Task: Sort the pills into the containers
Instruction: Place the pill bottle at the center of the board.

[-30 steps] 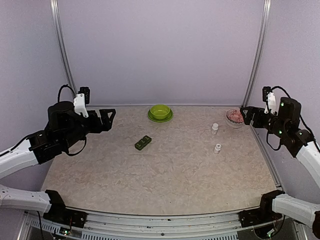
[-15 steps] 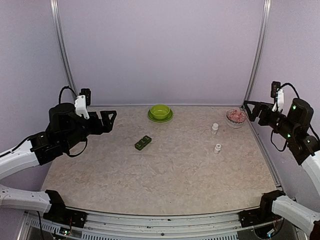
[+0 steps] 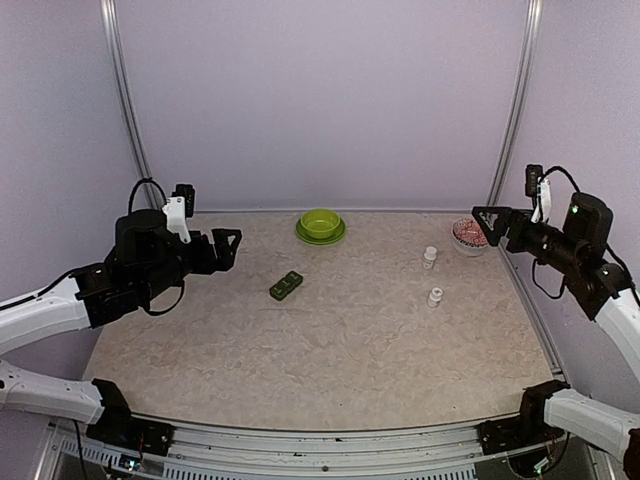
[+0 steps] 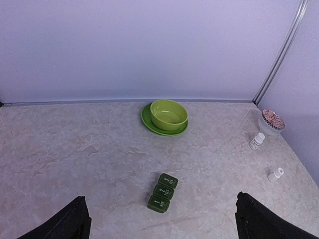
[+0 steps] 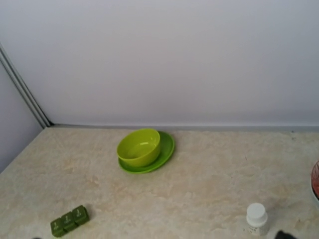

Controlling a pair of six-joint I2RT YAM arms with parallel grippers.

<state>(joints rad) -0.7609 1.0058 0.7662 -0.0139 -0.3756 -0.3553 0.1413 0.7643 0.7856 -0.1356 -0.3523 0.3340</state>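
Observation:
The dark green pill box (image 3: 286, 286) lies closed on the table, left of centre, with three numbered lids in a row. It shows in the left wrist view (image 4: 163, 192) and the right wrist view (image 5: 69, 220). No loose pills show in any view. My left gripper (image 3: 226, 245) hangs in the air to the left of the box, open and empty; its fingers (image 4: 67, 223) frame the box in the left wrist view. My right gripper (image 3: 485, 222) is open and empty, raised near the far right edge of the table.
A lime green bowl on a green plate (image 3: 320, 224) stands at the back centre. Two small white bottles (image 3: 430, 257) (image 3: 435, 297) stand at the right. A patterned bowl (image 3: 468, 234) sits at the back right, below my right gripper. Walls close in the sides and back.
My left arm has moved a little right, toward the pill box. My right arm lifted and swung, and its gripper now reaches slightly further left. Nothing on the table moved.

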